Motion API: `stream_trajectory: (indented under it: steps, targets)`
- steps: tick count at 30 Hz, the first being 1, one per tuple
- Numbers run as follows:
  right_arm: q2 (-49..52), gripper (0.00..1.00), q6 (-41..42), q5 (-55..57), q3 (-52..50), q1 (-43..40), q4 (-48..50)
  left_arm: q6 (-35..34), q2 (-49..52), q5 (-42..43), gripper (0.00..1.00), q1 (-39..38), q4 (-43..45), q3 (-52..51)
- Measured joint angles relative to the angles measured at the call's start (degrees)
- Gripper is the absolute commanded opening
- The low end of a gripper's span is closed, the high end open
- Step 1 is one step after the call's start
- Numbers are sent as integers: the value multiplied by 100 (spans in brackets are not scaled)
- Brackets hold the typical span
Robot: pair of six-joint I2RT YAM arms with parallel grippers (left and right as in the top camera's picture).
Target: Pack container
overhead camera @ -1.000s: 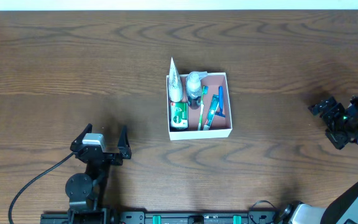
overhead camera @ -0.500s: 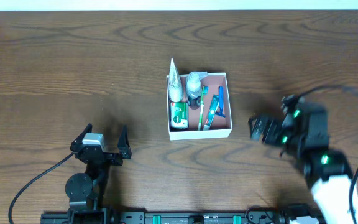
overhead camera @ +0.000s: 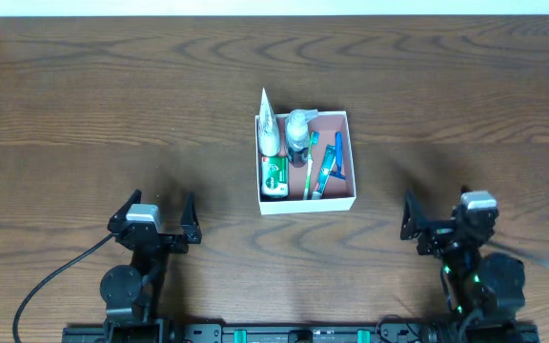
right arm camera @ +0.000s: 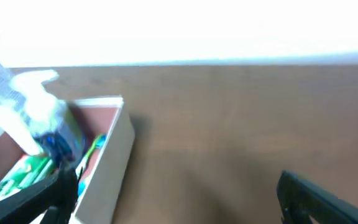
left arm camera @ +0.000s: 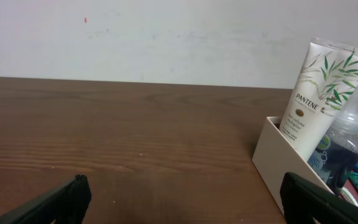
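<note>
The container, a square white box with a pinkish-brown inside, stands in the middle of the table. It holds a white tube, a clear pump bottle, a green packet, a toothbrush, a toothpaste tube and a blue razor. My left gripper is open and empty at the front left; its wrist view shows the container's wall and the tube ahead on the right. My right gripper is open and empty at the front right; its blurred wrist view shows the container at the left.
The brown wooden table runs to a white wall at the back. A black cable trails from the left arm near the front edge.
The right arm has swung from the far right edge back to the front right, facing the back of the table with open jaws. The left arm and the container have not moved.
</note>
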Motion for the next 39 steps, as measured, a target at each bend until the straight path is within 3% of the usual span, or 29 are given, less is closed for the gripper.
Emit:
stream_trajectory:
  steps: [5,13,21,26,39]
  targets:
    - [-367,99,-1152,-243,-415,-2,1016,0,0,2,98,0,0,0]
    - [-780,99,-1718,-328,-1333,-81,2111,0,0,0,98,0,0,0]
    - [-903,99,-1823,-337,-1445,-297,1980,0,0,0,98,0,0,0]
    - [-914,99,-1829,-323,-1447,-367,1224,0,0,0,98,0,0,2]
    - [-916,99,-1829,-175,-1447,-369,1209,0,0,0,98,0,0,2]
